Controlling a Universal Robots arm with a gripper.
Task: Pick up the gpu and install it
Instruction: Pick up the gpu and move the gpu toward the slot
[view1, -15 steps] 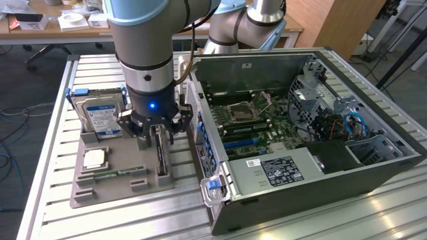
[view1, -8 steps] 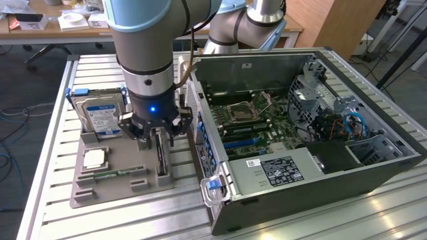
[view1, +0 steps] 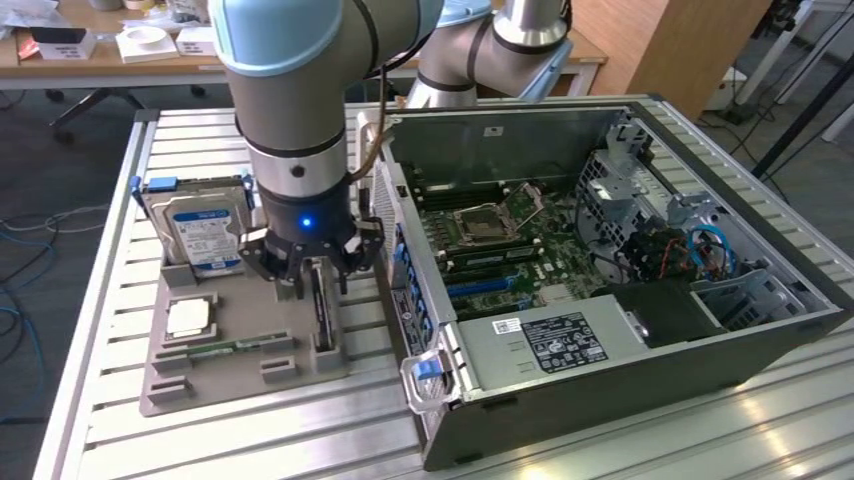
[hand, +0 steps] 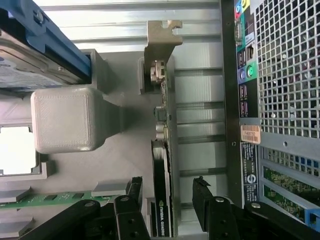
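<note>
Slatted metal table (view1: 94, 330) carries everything you're working with: a grey fixture tray (view1: 227, 385) on the exterior view's left and an open computer case (view1: 641, 390) on its right, with desks and cables on the floor behind. For writing, you have a blue-and-white label on the hard drive (view1: 200, 235) standing at the tray's far end, and a black label (view1: 561, 340) on the power supply, both too small to read. The wrist view adds a green emblem (hand: 162, 210) with pale lettering on the gpu's edge and an orange sticker (hand: 251, 135) on the case's rear panel; the lettering reads "NVIDIA QUADRO". The gpu (view1: 322, 310) stands on edge in a slot on the tray's side nearest the case, its metal bracket (hand: 162, 35) at the far end. Your gripper (view1: 318, 270) sits directly over it, fingers (hand: 202, 200) spread apart with one on each side of the card, and a gap visible on the case side. On the tray you also have a processor chip (view1: 190, 318) and a green RAM stick (view1: 220, 349). From the exterior view the arm hides much of the card; the wrist view shows its whole top edge, while the motherboard (view1: 507, 250) shows from the exterior view.
</note>
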